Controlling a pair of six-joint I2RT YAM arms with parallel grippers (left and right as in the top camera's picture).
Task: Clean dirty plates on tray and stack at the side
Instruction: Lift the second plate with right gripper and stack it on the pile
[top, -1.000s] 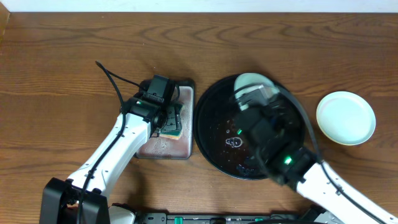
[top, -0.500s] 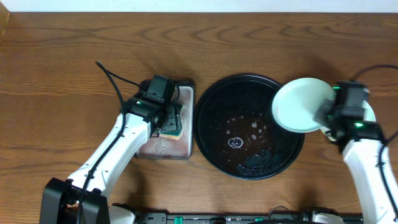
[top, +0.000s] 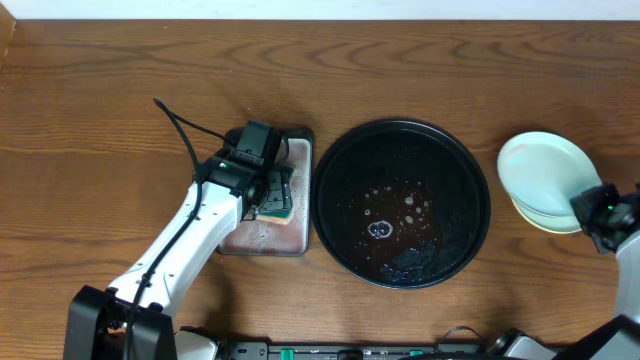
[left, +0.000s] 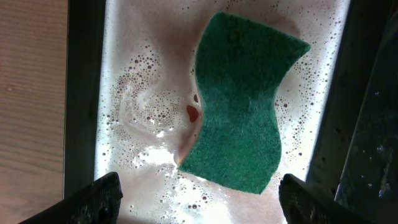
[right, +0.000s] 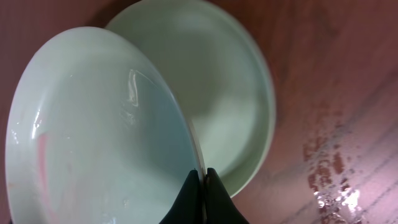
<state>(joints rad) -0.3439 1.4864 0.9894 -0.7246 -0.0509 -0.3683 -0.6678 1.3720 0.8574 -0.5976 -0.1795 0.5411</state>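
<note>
While right gripper (right: 200, 185) clamps a plate (right: 93, 130) — wet wood tabletop (right: 348, 74) | left gripper (left: 199, 194) spread

— Can you read any lettering on the plates (right: 93, 137), the black tray (top: 350, 170) or the sponge (left: 239, 118)?
— No, you find no legible text, label, brand or number on any of them.

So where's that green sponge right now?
Overhead, the sponge lies in the soapy silver tray, left of the black tray, directly under the left gripper.
</note>
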